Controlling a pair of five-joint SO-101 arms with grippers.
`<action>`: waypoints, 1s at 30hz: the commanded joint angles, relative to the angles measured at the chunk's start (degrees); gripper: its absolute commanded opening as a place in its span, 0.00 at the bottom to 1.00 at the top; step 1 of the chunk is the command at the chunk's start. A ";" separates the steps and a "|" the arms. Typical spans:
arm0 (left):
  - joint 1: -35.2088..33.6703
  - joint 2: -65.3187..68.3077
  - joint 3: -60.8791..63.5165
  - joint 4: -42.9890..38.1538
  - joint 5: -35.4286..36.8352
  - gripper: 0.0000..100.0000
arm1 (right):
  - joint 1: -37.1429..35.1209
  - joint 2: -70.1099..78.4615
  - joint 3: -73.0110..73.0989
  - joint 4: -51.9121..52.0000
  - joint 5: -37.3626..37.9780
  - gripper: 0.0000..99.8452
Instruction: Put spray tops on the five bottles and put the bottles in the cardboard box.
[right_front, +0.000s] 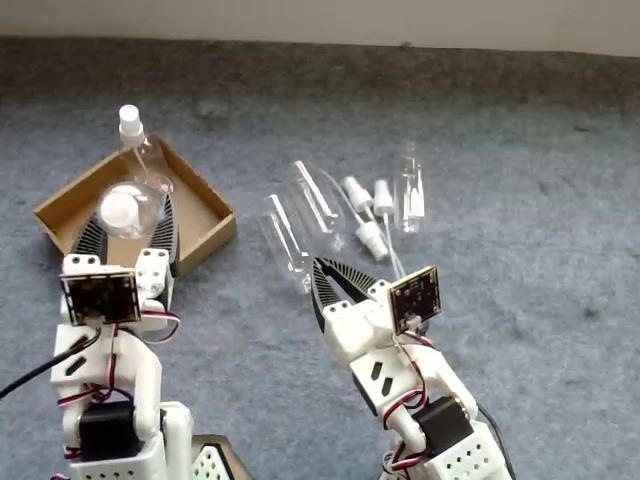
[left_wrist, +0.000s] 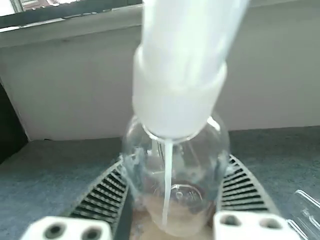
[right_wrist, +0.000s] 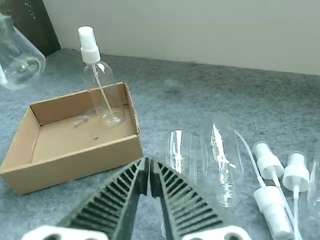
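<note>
My left gripper (right_front: 128, 228) (left_wrist: 172, 200) is shut on a clear bottle (right_front: 128, 208) (left_wrist: 175, 165) with a white spray top, held over the cardboard box (right_front: 212, 238) (right_wrist: 75, 165). That bottle (right_wrist: 17, 57) hangs above the box's left side in the right wrist view. A second capped bottle (right_front: 141, 150) (right_wrist: 100, 85) stands upright in the box's far corner. Two open bottles (right_front: 285, 240) (right_wrist: 222, 155) lie on the carpet, a third (right_front: 410, 190) lies farther right. Three loose spray tops (right_front: 372, 238) (right_wrist: 267, 160) lie between them. My right gripper (right_front: 318, 268) (right_wrist: 148, 164) is shut and empty, just short of the lying bottles.
Grey carpet covers the table, with open room to the right and front of the lying bottles. A pale wall (right_wrist: 200, 25) runs along the far edge. A dark object (right_wrist: 30, 22) stands behind the box.
</note>
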 joint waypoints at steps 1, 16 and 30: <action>-3.03 8.57 -8.40 0.09 -0.79 0.03 | 0.57 -0.66 6.46 0.57 0.53 0.00; -11.91 46.81 -18.68 -13.71 -0.62 0.03 | 0.57 -0.66 6.46 0.57 0.53 0.00; -15.87 66.51 -14.29 -35.78 -0.62 0.03 | 0.57 -0.66 6.46 0.57 0.53 0.00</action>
